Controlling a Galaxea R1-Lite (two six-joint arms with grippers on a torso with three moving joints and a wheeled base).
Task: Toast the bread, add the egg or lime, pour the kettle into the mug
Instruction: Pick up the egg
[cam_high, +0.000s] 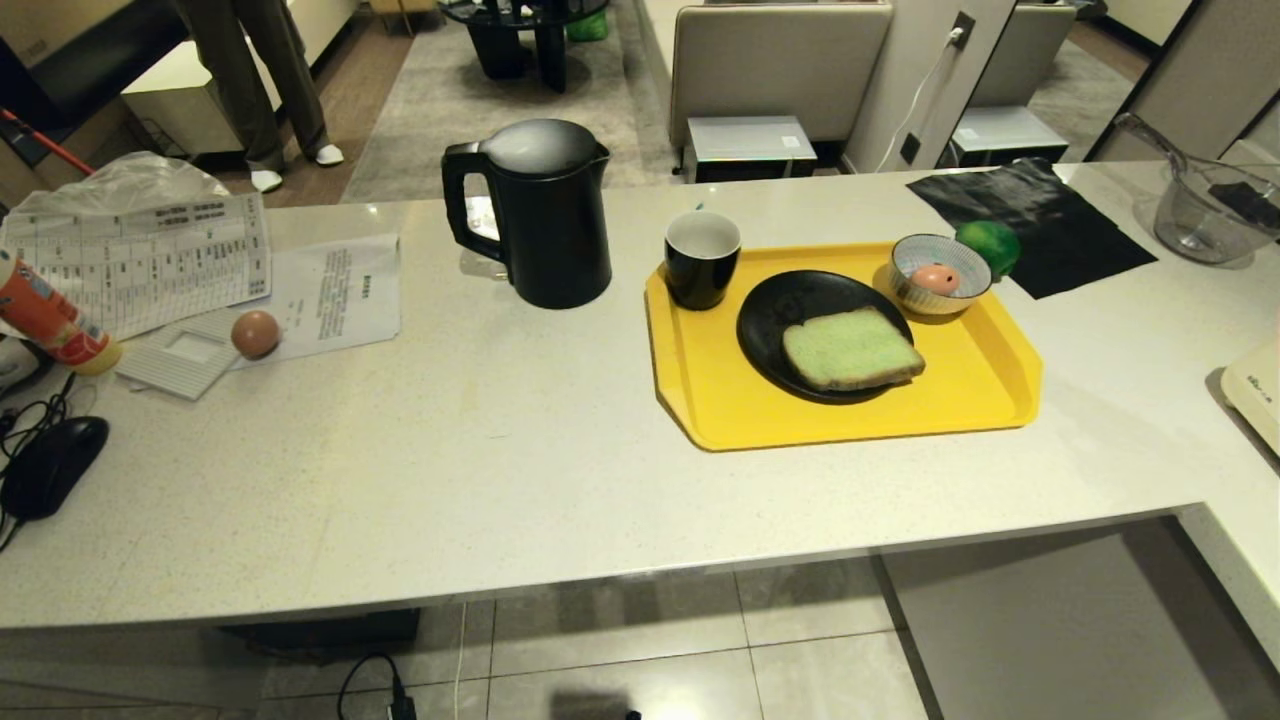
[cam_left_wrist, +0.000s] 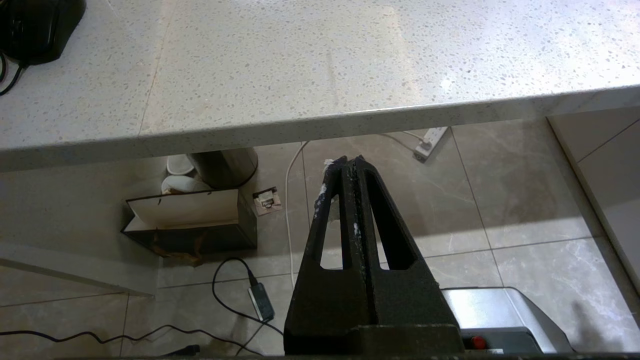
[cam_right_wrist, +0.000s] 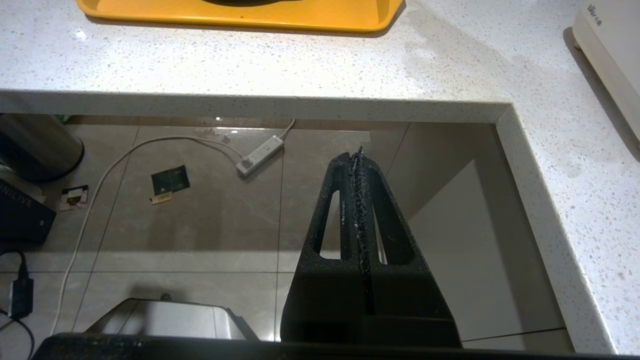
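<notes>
Your bread (cam_high: 851, 349) lies flat on the black plate (cam_high: 775, 310) in the middle of the yellow tray (cam_high: 700, 400), likely staged for an easy pick. The mug (cam_high: 702, 258) stands at the tray's far left corner, close to the kettle (cam_high: 540, 215) on the counter (cam_high: 500, 450), handy for pouring. The lime (cam_high: 990, 245) sits just off the tray behind the striped bowl (cam_high: 938, 272) holding an egg (cam_high: 936, 278). Both your left gripper (cam_left_wrist: 348, 162) and right gripper (cam_right_wrist: 356, 156) hang below the counter edge, pinched together, empty.

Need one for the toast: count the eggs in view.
2: one egg in the striped bowl on the yellow tray; another egg on the papers left of the kettle.
</notes>
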